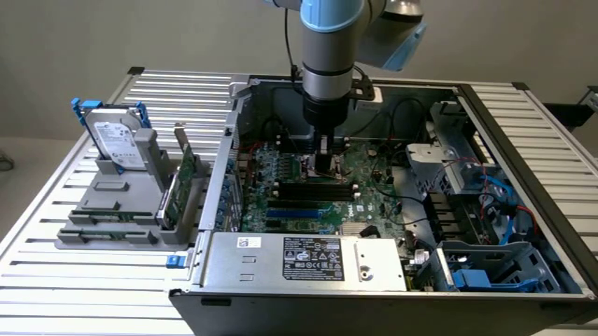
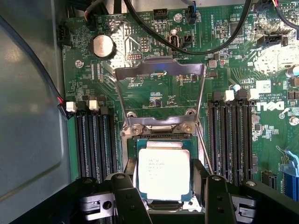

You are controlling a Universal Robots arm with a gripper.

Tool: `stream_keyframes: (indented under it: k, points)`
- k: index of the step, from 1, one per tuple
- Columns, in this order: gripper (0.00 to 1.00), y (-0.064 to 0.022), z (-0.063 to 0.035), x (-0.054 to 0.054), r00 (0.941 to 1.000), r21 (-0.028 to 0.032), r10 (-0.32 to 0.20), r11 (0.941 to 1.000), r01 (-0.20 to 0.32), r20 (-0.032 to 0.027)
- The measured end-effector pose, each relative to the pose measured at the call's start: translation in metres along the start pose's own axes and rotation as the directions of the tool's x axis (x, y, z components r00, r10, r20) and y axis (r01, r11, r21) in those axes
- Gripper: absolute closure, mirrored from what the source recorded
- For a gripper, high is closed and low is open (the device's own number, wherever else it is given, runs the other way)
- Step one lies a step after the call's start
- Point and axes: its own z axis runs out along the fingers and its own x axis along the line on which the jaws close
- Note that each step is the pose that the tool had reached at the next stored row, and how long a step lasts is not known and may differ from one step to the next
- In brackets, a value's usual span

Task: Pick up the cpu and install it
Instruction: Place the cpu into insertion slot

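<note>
Hand low inside the case. Black fingers pressed against two opposite edges of the small flat square cpu with shiny silver-grey metal top and green rim. Judged a pinch rather than a loose flank.

Cpu level, squarely over or in the dark square socket. Cannot tell whether seated or just above.

Hinged bare-metal load frame swung open beyond the socket, lying over the green motherboard. Long black memory slots on both sides of the socket.

Exterior view: arm upright at mid-board inside the open grey computer case, on the slatted metal tabletop.

Handling, as judged:
- Light, thin and rigid, no give.
- Polished top probably slippery, so best gripped by the side edges only, as now.
- Underside contacts and socket pins probably delicate.
- Best kept flat: no tilt, no sideways scrub, no pressing down.
</note>
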Motion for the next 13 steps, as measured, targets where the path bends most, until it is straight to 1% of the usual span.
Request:
stream_keyframes:
  k: [5,10,13]
  points:
    - [0.45,-0.0012,0.0011,-0.0001,0.9999,-0.0032,-0.013,0.9999,0.013,-0.0013]
    - [0.45,-0.0029,0.0027,-0.0003,0.9995,-0.0036,-0.032,0.9995,0.032,-0.0024]
    - [0.45,-0.003,0.0038,-0.0003,0.9994,-0.0049,-0.035,0.9994,0.035,-0.0028]
